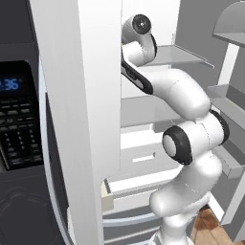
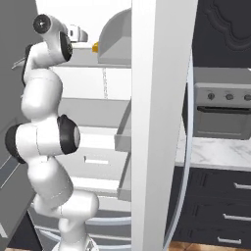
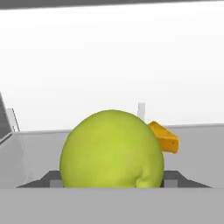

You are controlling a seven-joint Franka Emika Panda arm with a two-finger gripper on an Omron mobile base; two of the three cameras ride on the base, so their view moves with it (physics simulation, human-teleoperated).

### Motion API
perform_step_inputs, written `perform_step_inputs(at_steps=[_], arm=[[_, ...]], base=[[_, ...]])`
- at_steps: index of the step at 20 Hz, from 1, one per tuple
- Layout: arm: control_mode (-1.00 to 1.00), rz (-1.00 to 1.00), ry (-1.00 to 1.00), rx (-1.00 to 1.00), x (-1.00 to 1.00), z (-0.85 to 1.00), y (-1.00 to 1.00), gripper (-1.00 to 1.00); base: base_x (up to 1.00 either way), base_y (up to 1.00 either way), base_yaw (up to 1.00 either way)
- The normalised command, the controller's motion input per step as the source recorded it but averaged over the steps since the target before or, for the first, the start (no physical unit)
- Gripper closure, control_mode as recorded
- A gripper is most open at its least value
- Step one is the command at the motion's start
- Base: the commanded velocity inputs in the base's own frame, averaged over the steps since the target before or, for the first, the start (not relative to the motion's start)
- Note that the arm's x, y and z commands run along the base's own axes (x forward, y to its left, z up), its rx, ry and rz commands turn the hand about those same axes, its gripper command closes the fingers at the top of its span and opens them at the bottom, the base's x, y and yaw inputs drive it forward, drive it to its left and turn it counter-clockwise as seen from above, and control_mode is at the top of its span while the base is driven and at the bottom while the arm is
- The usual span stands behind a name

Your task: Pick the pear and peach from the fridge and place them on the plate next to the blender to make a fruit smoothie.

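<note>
1. Fridge (image 1: 81, 95) stood open — arm reached to the upper shelf, frame top.
2. Pear (image 3: 111, 149) sat lower centre in hand view, yellow-orange wedge (image 3: 165, 138) just behind right.
3. Gripper (image 3: 113, 181) state — cannot tell; pear probably light, firm, smooth, so grip across its widest part.

Yellow-green pear (image 3: 111, 148), orange wedge (image 3: 165, 138), white fridge (image 1: 81, 95), blue oven clock (image 1: 9, 84)
</note>
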Motion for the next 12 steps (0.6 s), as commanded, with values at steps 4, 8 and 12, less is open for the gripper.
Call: perform_step_inputs(at_steps=[4,8,12], arm=[[-1.0,0.0,-0.24,0.15,-1.0,0.0,-0.34,1.0],[-1.0,-0.04,-0.09,0.17,-1.0,0.17,-0.3,1.0],[-1.0,-0.07,0.02,0.18,-1.0,0.53,-0.22,1.0]], base=[[0.0,0.0,0.0],[0.0,0.0,0.0],[0.0,0.0,0.0]])
